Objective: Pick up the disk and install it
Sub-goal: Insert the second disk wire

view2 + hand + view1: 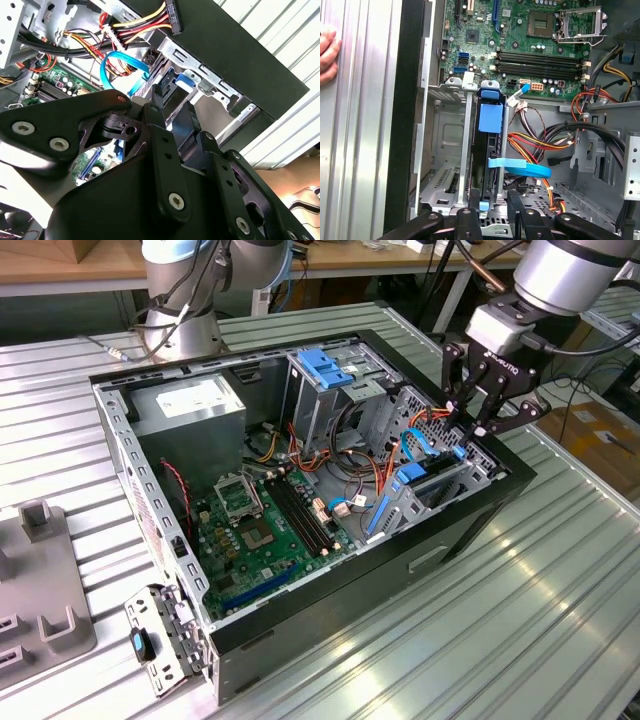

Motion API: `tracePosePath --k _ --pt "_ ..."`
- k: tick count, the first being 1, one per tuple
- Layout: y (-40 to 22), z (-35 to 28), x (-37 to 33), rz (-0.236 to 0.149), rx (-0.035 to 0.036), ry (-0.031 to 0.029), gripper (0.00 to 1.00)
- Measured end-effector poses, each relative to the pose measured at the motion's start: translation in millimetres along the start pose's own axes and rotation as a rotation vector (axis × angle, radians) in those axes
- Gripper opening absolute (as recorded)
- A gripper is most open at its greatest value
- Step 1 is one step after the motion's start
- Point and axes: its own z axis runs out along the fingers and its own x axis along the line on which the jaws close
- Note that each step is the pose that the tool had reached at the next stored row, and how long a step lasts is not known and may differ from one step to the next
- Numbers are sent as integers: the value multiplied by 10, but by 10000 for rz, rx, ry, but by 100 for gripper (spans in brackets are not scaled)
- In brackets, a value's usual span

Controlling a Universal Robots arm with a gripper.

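The hand point(492, 212) stands directly over the drive bay point(445, 165) at the front corner of the open computer case point(480, 510), its black fingers point(470, 220) close together at the upper edge of the disk point(487, 150); whether they grip the carrier edge or merely rest against it cannot be told. The disk sits on edge in the bay, its blue carrier point(490, 112) aligned with the metal guide rails, so by this judgement it is largely seated in its slot. Clearance is tight: the bay wall runs just beside the disk on one side, and on the other a blue data cable point(520, 167) loops across with a bundle of red, yellow and black power leads point(545, 145) close behind. Beyond the bay lies the motherboard point(265, 530), then the grey power-supply box point(190, 400) and the blue-topped metal cage point(325, 375). The case rests on a ribbed metal worktop point(500, 640), and a person's hand point(327, 55) rests on the worktop outside the case wall.
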Motion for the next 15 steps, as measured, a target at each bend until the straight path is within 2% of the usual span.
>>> tracePosePath --k 15 --pt "-129 0 -10 -10 0 0 36"
